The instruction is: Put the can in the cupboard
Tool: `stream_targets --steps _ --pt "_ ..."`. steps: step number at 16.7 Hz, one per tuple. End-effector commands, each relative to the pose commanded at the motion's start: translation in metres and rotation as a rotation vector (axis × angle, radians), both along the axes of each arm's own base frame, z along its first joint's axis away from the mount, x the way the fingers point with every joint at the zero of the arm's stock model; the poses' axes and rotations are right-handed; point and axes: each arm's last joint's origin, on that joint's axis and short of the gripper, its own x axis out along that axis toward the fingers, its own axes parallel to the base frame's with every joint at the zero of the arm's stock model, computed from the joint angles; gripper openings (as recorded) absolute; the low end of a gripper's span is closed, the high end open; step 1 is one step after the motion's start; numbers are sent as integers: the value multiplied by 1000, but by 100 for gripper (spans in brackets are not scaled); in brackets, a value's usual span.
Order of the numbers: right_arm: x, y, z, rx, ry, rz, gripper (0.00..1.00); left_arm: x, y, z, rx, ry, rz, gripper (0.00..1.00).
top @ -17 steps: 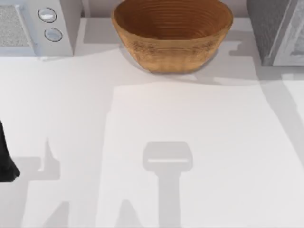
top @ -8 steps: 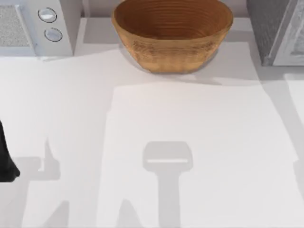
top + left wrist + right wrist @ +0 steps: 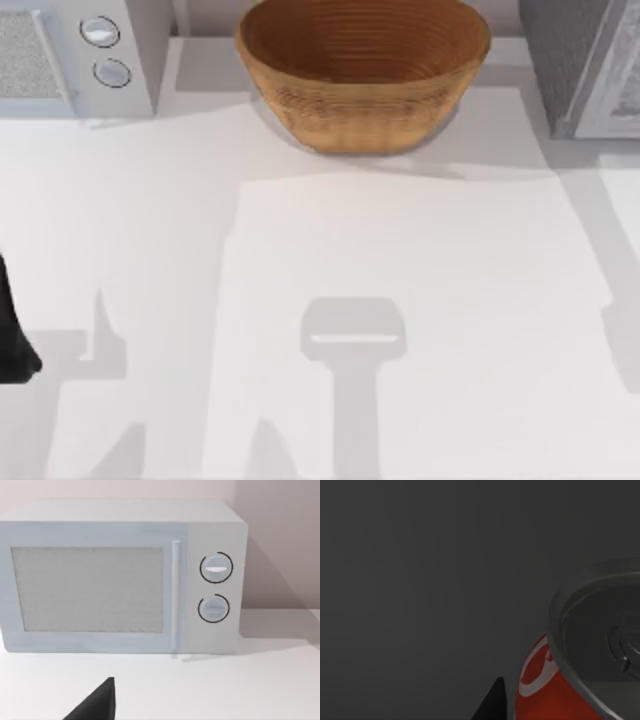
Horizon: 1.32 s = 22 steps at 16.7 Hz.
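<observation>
Overhead, the white worktop carried three things along its far edge: a white microwave at the left, a brown woven basket in the middle, and the grey cupboard at the right. The left arm appeared as a dark shape at the left edge of the worktop, well apart from all three.

The left wrist view supplied what the top view could not: the front of the microwave, with its speckled grey door panel, an upright handle and two round dials, one above the other. A dark tip of the left hand rose at the frame's edge, short of the microwave and above bare worktop. Whether that hand was released or clenched could not be told.

The right wrist view gave the can. It was red with a white marking and a silver rimmed top, and it sat very close to the camera. A dark tip of the right hand stood just beside its red wall. A plain dark grey surface lay behind both. Whether that surface was the inside of the cupboard could not be told, nor whether the right hand was grasping the can or had let it go.
</observation>
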Motion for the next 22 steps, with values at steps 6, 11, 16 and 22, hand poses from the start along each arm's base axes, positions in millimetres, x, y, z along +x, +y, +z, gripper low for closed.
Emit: stream_targets --steps 6,11,16,22 --pt "27 -1 -4 0 0 2 0 0 0 0 0 0 0 100" --pt "46 -5 -10 1 -2 0 0 0 0 0 0 0 0 100" --pt "48 -5 -12 0 1 -1 0 0 0 0 0 0 0 100" --pt "48 -5 -12 0 1 -1 38 0 0 0 0 0 0 100"
